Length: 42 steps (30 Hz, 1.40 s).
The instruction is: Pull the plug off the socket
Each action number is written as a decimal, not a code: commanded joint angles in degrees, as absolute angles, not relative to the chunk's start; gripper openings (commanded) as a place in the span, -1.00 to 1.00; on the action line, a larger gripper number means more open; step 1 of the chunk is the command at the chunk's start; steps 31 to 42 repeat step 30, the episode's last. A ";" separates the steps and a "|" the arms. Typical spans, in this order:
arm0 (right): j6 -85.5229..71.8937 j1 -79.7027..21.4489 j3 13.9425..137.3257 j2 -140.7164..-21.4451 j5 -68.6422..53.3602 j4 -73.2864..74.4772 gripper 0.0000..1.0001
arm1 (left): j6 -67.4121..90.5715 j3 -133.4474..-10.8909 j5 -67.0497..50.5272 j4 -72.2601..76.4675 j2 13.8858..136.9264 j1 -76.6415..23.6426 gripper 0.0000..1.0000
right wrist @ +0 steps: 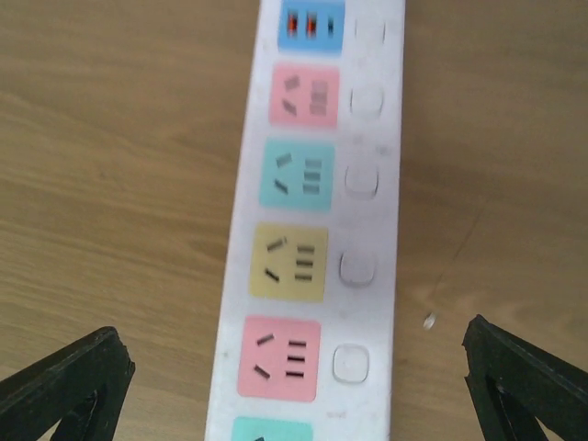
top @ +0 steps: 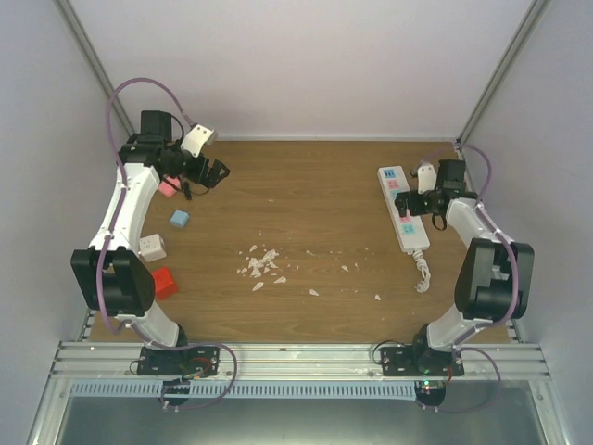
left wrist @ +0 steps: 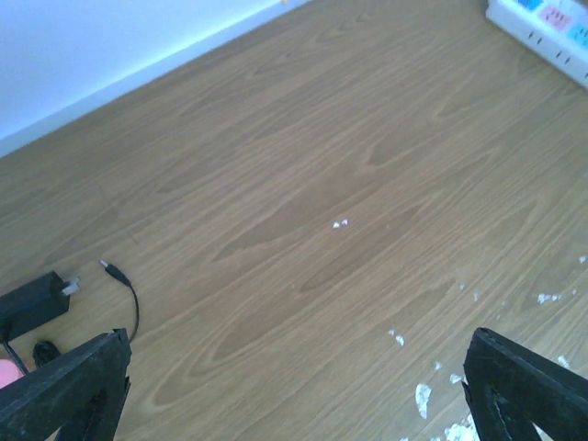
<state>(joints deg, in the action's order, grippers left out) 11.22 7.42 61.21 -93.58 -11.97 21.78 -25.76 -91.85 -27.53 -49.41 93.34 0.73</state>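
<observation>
Right wrist view: one long white plastic socket [right wrist: 312,230] lies flat on the wood-grain table [right wrist: 110,184], running between the two wide-spread right fingers [right wrist: 64,386], six pastel squares [right wrist: 289,262] showing. Two left fingers [left wrist: 64,386] gape equally; one boxy black plug [left wrist: 32,305] lies just beyond one.

L gripper [left wrist: 294,390]: fingers [left wrist: 73,386] spread wide at btm L and btm R, nothing btwn them. Wood-grain surface [left wrist: 303,184] fills the view. Black plug [left wrist: 32,303] lies at L edge, thin black cable [left wrist: 131,303] just beside it. White scraps [left wrist: 423,397] near R finger. Socket [left wrist: 542,23] corner at top R, well apart from the plug.
</observation>
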 commanded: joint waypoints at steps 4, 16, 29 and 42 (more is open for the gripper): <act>15.86 7.96 71.38 -87.17 -18.93 26.03 0.99 | -20.21 -100.68 -31.26 -53.25 95.73 2.53 0.98; 14.32 8.09 74.00 -75.85 -24.74 24.21 0.99 | -17.60 -96.61 -32.88 -48.99 90.96 14.63 0.98; 13.27 8.58 62.12 -67.90 -24.90 22.69 0.99 | -18.26 -80.25 -32.91 -42.48 82.80 22.72 0.98; 13.78 8.57 61.87 -67.90 -25.15 22.58 0.99 | -17.51 -79.54 -32.07 -41.74 82.39 22.73 0.98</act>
